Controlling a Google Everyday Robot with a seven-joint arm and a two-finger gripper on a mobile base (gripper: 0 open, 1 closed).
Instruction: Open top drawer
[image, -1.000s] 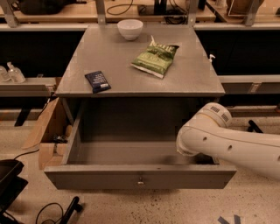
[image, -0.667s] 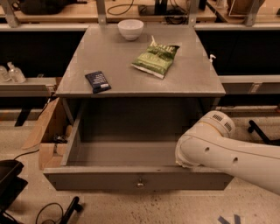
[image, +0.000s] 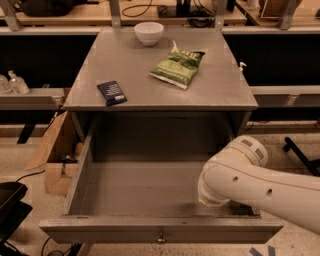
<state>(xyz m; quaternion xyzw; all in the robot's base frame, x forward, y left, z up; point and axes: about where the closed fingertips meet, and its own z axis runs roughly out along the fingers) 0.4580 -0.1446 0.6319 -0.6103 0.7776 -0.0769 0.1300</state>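
The top drawer (image: 150, 190) of the grey cabinet stands pulled far out toward me, its deep grey box bare inside. Its flat front (image: 100, 233) runs along the bottom of the view, with a small round metal knob (image: 160, 239) at its middle. My white arm (image: 250, 182) reaches in from the right, over the drawer's right front corner. The gripper itself is hidden behind the arm's wrist joint. No lower drawers show.
On the cabinet top (image: 145, 90) lie a white bowl (image: 149, 33), a green snack bag (image: 178, 67) and a dark blue packet (image: 111, 93). A cardboard box (image: 52, 150) stands left of the drawer. A black object (image: 11, 207) sits at the lower left. Shelves flank both sides.
The arm has shifted a little toward the front right of the drawer. The drawer is pulled further out than before.
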